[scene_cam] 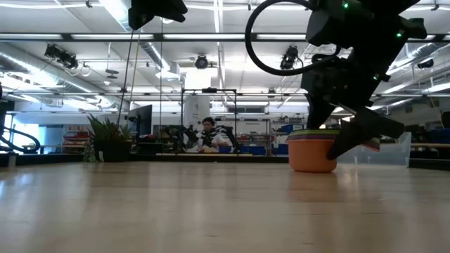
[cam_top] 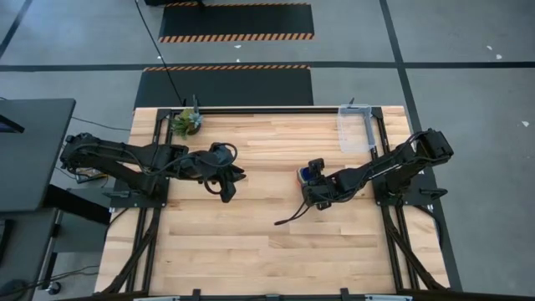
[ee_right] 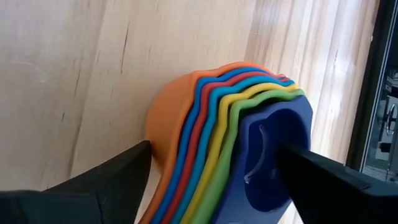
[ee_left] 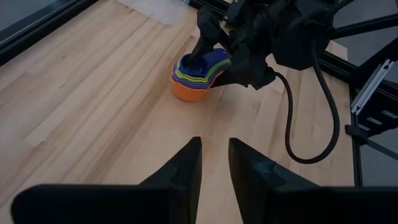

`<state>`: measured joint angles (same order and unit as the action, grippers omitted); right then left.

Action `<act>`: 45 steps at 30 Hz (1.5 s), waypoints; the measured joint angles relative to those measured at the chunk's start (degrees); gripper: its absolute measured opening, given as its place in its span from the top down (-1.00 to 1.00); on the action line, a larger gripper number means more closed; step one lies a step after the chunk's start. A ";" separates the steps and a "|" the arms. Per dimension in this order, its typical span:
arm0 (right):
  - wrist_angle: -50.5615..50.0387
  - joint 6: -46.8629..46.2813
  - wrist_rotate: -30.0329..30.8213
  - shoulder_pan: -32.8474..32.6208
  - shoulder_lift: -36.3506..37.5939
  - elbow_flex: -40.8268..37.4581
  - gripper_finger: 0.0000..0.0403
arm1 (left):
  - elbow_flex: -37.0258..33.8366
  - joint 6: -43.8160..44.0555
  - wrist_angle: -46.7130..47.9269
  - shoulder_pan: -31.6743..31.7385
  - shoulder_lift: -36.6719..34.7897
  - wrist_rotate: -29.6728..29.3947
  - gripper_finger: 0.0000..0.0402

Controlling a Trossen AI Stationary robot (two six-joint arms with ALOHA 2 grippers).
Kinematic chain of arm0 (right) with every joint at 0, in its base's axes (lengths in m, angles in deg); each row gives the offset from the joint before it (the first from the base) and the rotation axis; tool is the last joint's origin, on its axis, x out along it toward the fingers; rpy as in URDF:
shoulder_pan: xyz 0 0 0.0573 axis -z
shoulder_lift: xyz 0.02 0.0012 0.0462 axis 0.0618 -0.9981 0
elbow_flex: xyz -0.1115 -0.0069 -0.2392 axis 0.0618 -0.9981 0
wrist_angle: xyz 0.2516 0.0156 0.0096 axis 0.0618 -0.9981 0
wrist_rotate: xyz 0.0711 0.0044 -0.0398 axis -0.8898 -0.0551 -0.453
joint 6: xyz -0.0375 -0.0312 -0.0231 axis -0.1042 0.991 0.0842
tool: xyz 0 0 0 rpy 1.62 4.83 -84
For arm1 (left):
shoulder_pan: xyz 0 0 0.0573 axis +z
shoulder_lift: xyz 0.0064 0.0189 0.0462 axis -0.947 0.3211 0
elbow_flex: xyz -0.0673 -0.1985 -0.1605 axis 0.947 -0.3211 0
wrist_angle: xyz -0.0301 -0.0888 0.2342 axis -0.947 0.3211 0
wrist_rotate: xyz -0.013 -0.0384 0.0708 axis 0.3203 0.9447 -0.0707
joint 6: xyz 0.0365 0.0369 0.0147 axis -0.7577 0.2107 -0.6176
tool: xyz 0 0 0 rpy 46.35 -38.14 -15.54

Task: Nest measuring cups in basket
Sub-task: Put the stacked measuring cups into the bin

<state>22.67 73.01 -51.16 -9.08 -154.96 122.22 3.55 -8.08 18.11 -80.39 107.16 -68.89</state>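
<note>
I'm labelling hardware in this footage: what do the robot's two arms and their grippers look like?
Both arms are black and jointed, bolted to black frames at the table's sides. The left gripper ends in two flat, matte black fingers that taper to blunt tips. The right gripper is equally dark and bulky, with a thick black cable looping off its wrist. A small green indicator light shows on the right arm.

Orange, blue, red, yellow, green nested measuring cups [ee_right: 224,137]; pale wood-grain table [cam_top: 251,234].

Both arms are dark, jointed and matte, with a black cable [ee_left: 311,118] looping off the right one.
</note>
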 joint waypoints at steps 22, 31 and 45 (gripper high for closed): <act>0.17 -2.85 -2.90 0.07 0.13 0.15 0.03 | 0.00 0.03 0.00 0.00 0.00 0.00 0.57; 0.31 -2.67 -3.07 0.07 0.15 0.20 0.15 | 0.00 0.05 0.00 0.01 0.00 0.00 0.57; 0.25 -2.72 -3.38 0.07 0.17 0.22 0.36 | 0.00 0.03 0.02 0.00 0.00 0.00 0.57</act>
<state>22.92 70.29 -54.54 -9.02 -154.78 122.44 3.55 -8.05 18.13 -80.40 107.16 -68.89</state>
